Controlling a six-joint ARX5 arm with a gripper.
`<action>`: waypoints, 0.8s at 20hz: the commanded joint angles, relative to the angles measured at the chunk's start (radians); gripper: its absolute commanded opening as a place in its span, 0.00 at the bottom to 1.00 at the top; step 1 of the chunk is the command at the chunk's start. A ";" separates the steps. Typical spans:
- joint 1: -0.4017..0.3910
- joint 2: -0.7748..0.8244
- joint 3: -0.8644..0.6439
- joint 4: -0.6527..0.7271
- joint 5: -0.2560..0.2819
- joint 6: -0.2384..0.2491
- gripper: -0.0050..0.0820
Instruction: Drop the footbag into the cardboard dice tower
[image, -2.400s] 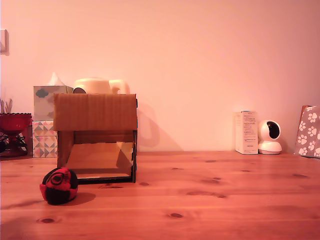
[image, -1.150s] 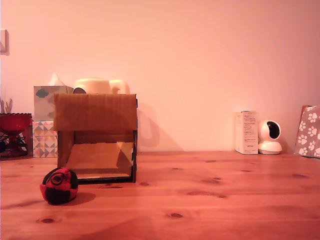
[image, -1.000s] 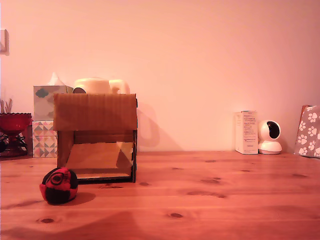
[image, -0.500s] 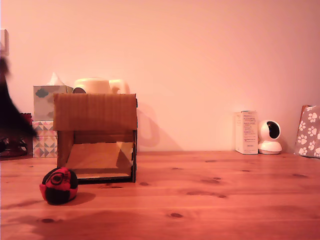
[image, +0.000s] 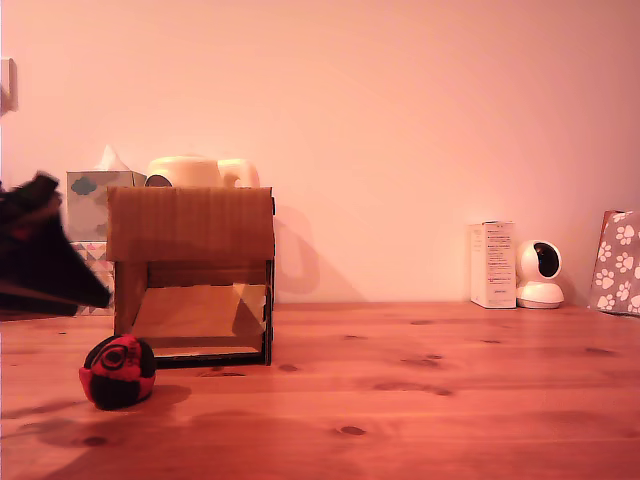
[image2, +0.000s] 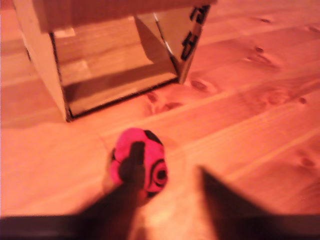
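- The jaws stand apart in the wrist view, two dark blurred fingers (image2: 131, 170) rising from the lower edge of the frame with a wide gap between them; they hold nothing
- One finger overlaps the ball (image2: 138, 161) in the picture; whether it touches the ball I cannot tell
- The gripper (image2: 170, 192) points down and forward toward the ball and the box beyond it
- In the exterior view the gripper (image: 45, 262) is a dark blurred wedge at the left edge of the frame, its tip above the ball (image: 119, 372) and clear of it
- The red and black ball lies on the wooden table (image: 420, 400) at lower left, just in front of the cardboard box (image: 190, 272)
- The box stands upright, left of centre, its lower front open on a sloped ramp
- A white carton (image: 493, 264) and a small white camera (image: 541, 274) stand against the wall at the exterior view's right
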 joint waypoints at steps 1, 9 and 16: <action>-0.003 0.032 0.002 0.046 -0.001 0.016 0.87; -0.003 0.293 0.003 0.317 -0.011 0.024 0.87; -0.003 0.480 0.060 0.364 -0.010 0.024 0.82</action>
